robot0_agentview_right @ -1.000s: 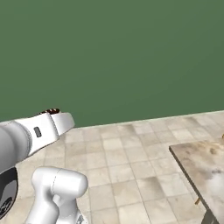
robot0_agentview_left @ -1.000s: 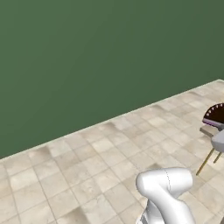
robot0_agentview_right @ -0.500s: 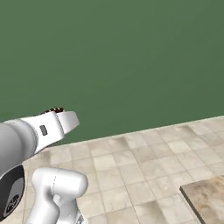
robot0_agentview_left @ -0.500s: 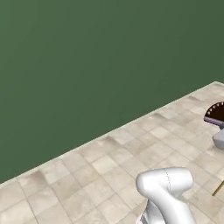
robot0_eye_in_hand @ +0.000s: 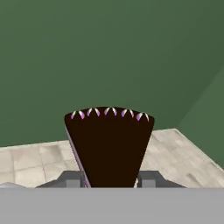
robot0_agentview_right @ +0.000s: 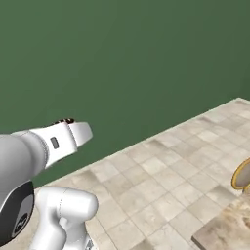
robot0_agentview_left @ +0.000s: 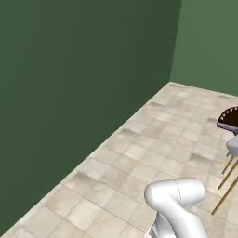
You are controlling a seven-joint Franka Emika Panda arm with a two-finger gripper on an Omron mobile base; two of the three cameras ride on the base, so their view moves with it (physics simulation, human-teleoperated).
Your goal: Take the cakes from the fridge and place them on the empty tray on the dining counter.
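Since the earlier frame: base swung round, wall corner now ahead, table (robot0_agentview_right: pixel 227 229) corner sliding back into the right base view. Item: dark-layered cake (robot0_eye_in_hand: pixel 109 146), wedge, point down between the tool's (robot0_eye_in_hand: pixel 110 183) fingers, which are held wide apart by its sides. Held clear of the floor (robot0_agentview_left: pixel 153 153), evidently for carriage to the tray.
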